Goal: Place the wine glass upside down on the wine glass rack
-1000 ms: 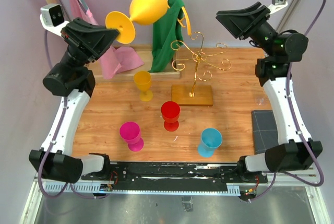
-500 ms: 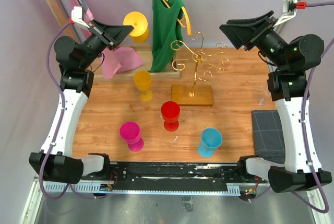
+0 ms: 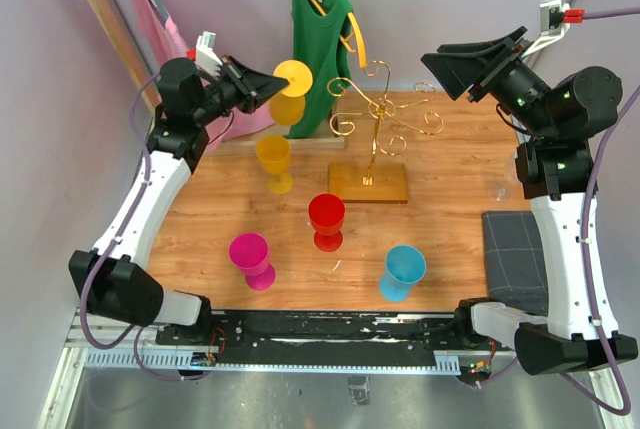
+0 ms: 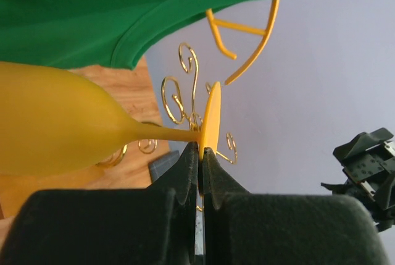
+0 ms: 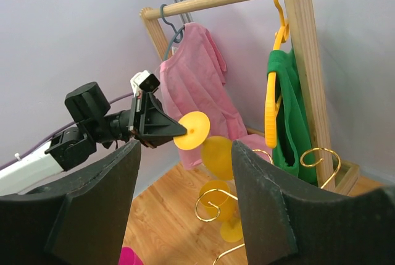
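Pinches the foot of the glass (image 3: 289,101) edge-on in the left gripper (image 4: 202,151), jaws closed tight on the rim of the yellow disc. Holds it in the air above the far-left part of the table (image 3: 450,164), tilted, foot uppermost and bowl hanging lower. Just left of the curled arms of the rack (image 3: 375,154), apart from them, in front of the green shirt (image 3: 318,44). Rack base flat on the table toward the far edge, near the middle. Right gripper (image 3: 435,57) high over the far-right corner, jaws spread wide with nothing between them, pointed toward the rack. Upright on the table: second yellow glass (image 3: 274,161) just left of the rack base, red glass (image 3: 326,221) at the centre, pink glass (image 3: 250,259) toward the near-left corner, blue glass (image 3: 403,271) by the near edge.
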`<state>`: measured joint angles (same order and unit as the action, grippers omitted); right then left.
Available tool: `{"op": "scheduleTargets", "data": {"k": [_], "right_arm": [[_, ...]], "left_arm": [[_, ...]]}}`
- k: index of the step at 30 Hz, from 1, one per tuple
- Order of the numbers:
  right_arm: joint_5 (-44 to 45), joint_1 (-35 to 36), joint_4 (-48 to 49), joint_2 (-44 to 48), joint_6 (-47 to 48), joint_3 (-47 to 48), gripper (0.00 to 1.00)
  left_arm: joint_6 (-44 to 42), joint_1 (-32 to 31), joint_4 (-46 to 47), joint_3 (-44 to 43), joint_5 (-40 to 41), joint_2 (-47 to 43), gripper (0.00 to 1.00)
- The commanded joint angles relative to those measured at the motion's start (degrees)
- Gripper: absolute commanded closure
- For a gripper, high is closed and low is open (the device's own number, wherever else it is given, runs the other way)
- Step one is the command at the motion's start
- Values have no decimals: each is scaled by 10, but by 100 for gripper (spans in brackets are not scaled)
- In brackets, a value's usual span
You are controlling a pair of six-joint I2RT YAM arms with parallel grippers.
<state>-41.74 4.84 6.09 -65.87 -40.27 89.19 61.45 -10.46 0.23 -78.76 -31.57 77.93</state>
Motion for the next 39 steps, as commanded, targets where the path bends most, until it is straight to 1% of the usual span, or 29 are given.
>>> {"op": "scheduleTargets", "data": {"k": [1, 13, 21, 31, 39], "right_arm": [[9, -7, 2, 7, 12, 4, 38], [11, -7, 2, 5, 9, -6, 38], [12, -7, -2, 8, 10, -5, 38], [14, -8, -14, 15, 16, -5, 38], [17, -7, -22, 18, 21, -4, 38]], "left_arm": [[-15, -28, -7, -17, -7, 16, 100], [-16, -95, -4, -62, -18, 74, 100], [-18, -123, -6, -89, -16, 106, 100], [-17, -147, -7, -139, -4, 153, 100], [-7, -149, 7, -158, 17, 178, 100]]}}
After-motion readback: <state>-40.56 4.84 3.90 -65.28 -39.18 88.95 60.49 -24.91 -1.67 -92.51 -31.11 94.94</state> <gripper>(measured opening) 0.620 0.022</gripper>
